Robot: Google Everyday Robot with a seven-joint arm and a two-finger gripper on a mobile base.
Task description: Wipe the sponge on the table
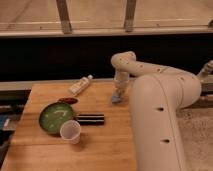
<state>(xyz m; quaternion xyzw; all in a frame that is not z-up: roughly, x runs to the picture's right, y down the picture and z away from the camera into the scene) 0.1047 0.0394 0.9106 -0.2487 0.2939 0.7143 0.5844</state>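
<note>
The light-blue sponge [116, 98] is held over the wooden table [105, 145] near its far right edge. My gripper [119, 93] points down from the white arm and is shut on the sponge, holding it above the tabletop. The gripper's body hides the sponge's upper part. The arm's large white link fills the right foreground and covers the table's right side.
A green plate [52, 118] sits at the left, with a clear plastic cup [70, 131] in front of it and a black bar-shaped thing [91, 119] beside it. A white tube [80, 85] and a reddish-brown item [67, 100] lie farther back. A dark wall runs behind the table.
</note>
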